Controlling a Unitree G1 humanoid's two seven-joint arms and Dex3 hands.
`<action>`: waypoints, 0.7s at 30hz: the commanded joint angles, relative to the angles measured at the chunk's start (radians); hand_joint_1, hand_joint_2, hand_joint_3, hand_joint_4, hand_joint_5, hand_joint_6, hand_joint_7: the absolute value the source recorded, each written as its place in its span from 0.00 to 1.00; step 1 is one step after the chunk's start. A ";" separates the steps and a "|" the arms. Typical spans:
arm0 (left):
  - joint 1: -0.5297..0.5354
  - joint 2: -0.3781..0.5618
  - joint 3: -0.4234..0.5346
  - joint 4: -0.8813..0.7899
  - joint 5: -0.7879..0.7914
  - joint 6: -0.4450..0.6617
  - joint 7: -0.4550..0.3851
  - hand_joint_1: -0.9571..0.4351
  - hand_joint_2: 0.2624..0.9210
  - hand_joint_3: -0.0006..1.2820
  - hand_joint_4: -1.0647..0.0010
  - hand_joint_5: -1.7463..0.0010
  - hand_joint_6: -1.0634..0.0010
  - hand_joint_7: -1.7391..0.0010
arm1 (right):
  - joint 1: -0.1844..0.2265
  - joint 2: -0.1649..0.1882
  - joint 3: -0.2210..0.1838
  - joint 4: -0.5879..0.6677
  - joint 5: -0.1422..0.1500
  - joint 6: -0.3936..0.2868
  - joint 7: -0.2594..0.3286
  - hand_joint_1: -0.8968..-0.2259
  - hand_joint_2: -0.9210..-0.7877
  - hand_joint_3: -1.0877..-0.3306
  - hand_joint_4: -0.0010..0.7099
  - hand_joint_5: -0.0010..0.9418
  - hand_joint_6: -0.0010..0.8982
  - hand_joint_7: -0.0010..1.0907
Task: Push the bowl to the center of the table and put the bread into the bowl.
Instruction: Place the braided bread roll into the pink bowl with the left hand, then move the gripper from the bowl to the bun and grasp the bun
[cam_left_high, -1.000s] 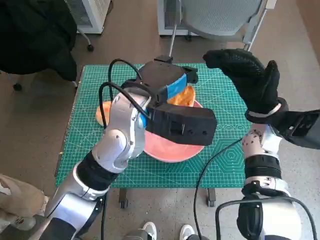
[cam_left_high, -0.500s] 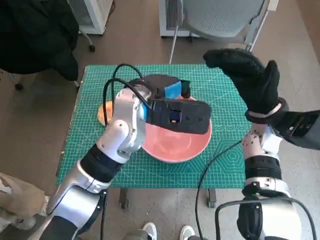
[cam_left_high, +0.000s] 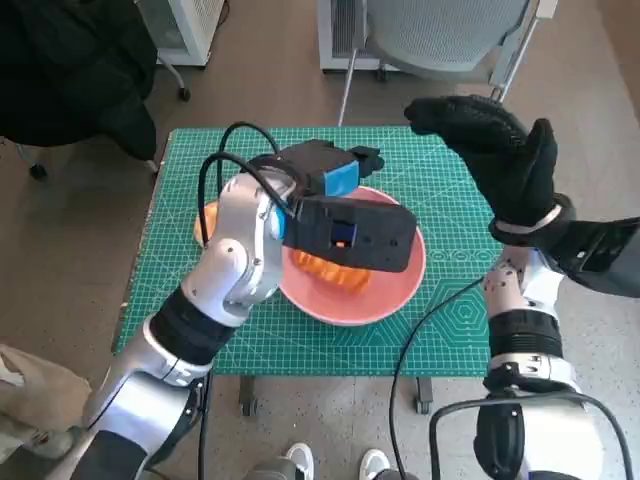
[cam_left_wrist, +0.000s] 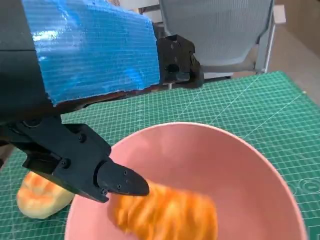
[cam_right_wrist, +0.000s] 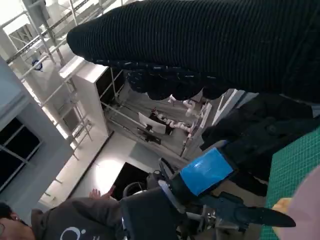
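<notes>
Ridged orange bread (cam_left_wrist: 167, 216) lies in the round pink bowl (cam_left_high: 395, 293) — I'd lift my empty, fingers-apart black blue-taped left hand (cam_left_high: 335, 170) straight up, clear of the rim.

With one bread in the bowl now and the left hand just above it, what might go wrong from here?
1. The left hand hangs low over the pink bowl; pulling back, its fingers might catch the rim and shift the bowl.
2. The bread looks blurred, perhaps not settled.
3. A second bread lies on the mat beside the bowl; the forearm could knock it.
</notes>
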 joint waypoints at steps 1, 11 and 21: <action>0.016 0.008 0.014 -0.032 -0.011 0.028 0.007 0.41 0.68 0.03 1.00 1.00 1.00 0.80 | 0.025 0.003 0.002 0.019 -0.001 0.008 0.001 0.26 0.00 0.38 0.27 0.00 0.29 0.00; 0.045 0.054 0.018 -0.116 -0.012 0.049 -0.017 0.35 0.70 0.02 1.00 1.00 1.00 0.84 | 0.022 0.006 0.002 0.033 0.001 0.004 0.005 0.27 0.00 0.38 0.27 0.00 0.29 0.00; 0.083 0.202 0.112 -0.247 -0.051 0.028 -0.066 0.33 0.72 0.00 1.00 1.00 0.95 0.90 | 0.019 0.010 0.001 0.032 0.006 0.007 0.013 0.27 0.00 0.39 0.28 0.00 0.29 0.00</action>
